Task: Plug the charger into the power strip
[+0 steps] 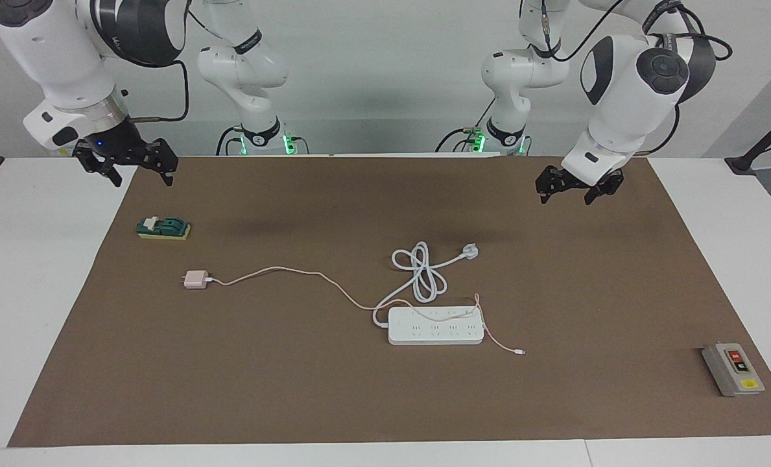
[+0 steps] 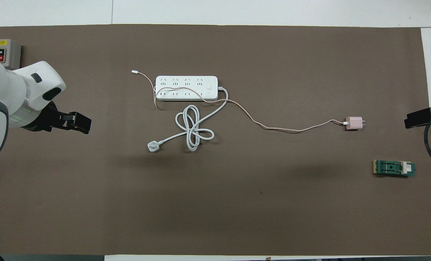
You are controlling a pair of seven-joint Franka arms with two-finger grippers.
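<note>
The pale pink charger lies on the brown mat toward the right arm's end, its prongs pointing away from the power strip. Its thin pink cable runs to the white power strip near the table's middle and drapes across the strip's sockets. Nothing is plugged into the strip. My right gripper hangs open over the mat's edge at its own end, holding nothing. My left gripper hangs open and unloaded over bare mat toward the left arm's end.
The strip's thick white cord lies coiled beside it, nearer the robots, ending in a white three-pin plug. A green block lies near the charger. A grey button box stands at the mat's corner at the left arm's end.
</note>
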